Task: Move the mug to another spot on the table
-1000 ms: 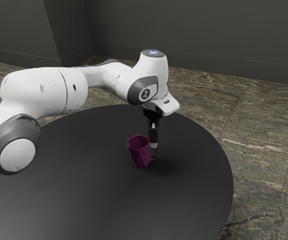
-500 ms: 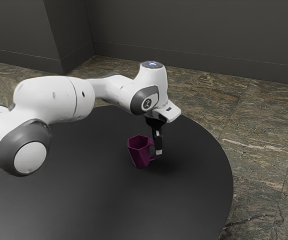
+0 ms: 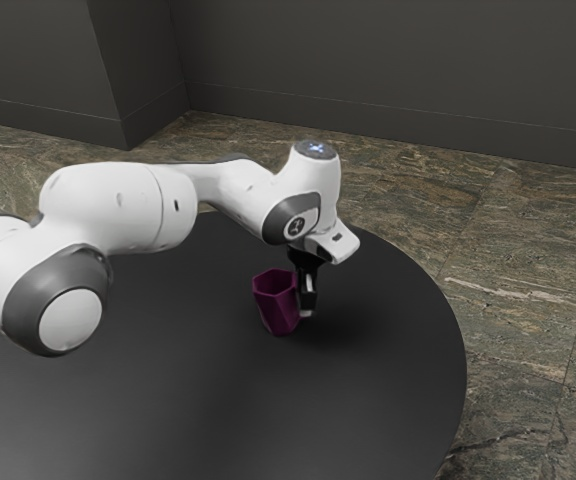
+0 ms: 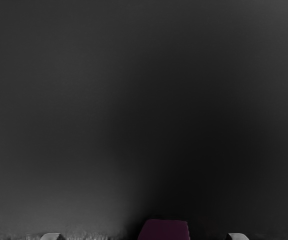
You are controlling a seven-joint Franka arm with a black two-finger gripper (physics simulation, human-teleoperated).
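Arm (image 3: pixel 118 215) comes in from the exterior view's left, big white joints low over the round black table (image 3: pixel 168 420), forearm reaching right toward the table's middle. The mug (image 3: pixel 274 300) is there, purple, faceted, upright with its mouth up, roughly mid-table and a bit toward the far edge, well away from the rim on every side. The gripper (image 3: pixel 307 300) points straight down and sits hard against the side of the mug toward the exterior view's right, its black tip level with the mug's wall - touching or just beside it, the angle doesn't settle that. The hand is open, though here it's seen edge-on as one dark bar. The mug's base rests on the table. A soft shadow lies on the table right of the mug. Further right, past the table edge, brown stone floor (image 3: pixel 528 280); dark wall (image 3: pixel 368 50) behind. Wrist view: the mug (image 4: pixel 164 229) is a purple block directly under the hand - dark table top (image 4: pixel 134 100) beyond it.
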